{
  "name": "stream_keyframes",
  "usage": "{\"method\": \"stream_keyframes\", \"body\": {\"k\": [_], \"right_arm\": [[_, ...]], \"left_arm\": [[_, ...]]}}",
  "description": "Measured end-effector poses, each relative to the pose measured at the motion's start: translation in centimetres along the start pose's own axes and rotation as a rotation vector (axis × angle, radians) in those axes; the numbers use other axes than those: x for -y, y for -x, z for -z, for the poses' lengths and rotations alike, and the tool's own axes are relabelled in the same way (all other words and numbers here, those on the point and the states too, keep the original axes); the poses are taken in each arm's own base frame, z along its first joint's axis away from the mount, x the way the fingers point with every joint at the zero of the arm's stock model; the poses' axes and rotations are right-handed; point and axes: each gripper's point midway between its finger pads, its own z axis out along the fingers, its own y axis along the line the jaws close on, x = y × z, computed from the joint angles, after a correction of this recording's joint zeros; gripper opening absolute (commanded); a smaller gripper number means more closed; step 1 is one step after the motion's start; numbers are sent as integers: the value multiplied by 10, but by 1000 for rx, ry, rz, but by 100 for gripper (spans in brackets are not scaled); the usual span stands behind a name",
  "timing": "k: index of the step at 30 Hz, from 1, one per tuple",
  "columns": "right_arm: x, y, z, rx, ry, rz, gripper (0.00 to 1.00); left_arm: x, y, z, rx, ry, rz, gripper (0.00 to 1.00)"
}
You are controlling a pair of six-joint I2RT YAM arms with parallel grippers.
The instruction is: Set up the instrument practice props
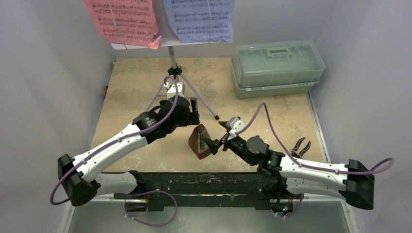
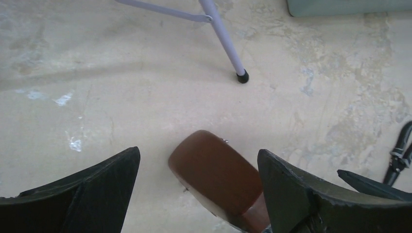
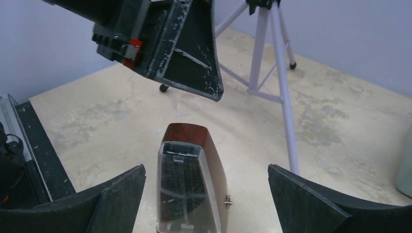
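Metronome (image 3: 190,194) between wide left gripper (image 2: 198,154), 11 o'clock, and wide right gripper (image 3: 206,170), 3 o'clock; clear face in right wrist and top external views.

A desk (image 1: 126,92) with a mottled beige, stone-like top lay beneath the left end effector (image 1: 195,115) and the right end effector (image 1: 214,142). Plain pale grey walls (image 1: 43,73) closed it in to the left, to the right and far ahead of them. A black rail (image 1: 204,180) ran behind them. Light was soft and even.
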Motion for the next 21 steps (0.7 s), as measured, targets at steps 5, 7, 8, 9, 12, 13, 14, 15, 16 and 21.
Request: {"method": "stream_keyframes", "body": {"k": [5,7,8,9,12,13,14,15,16,21], "right_arm": [[17,24,29,127,-30,4,99],[27,26,35,156,-68,-5,99],[31,26,37,159,-88,-8,99],[35,24,38,158,-111,-10,99],[43,18,37,144,-153,-7,99],[44,16,37,139,-164,-9,99],[45,15,37,136,-168,-12,99],[46,14,37,133,-173,-16,99],[47,12,36,128,-181,-19,99],[49,4,37,115,-197,-37,99]], "left_arm": [[28,-1,-7,-139,-28,24,99],[38,-7,-8,-191,-48,42,100],[40,-11,-7,-215,-55,55,100],[41,-15,-6,-240,-55,71,100],[40,-25,-4,-321,-26,117,100],[39,-27,-4,-346,-8,135,100],[38,-28,-6,-369,13,152,100],[38,-31,-8,-389,27,166,100],[38,-33,-10,-408,42,180,99],[36,-64,-20,-538,115,235,96]]}}
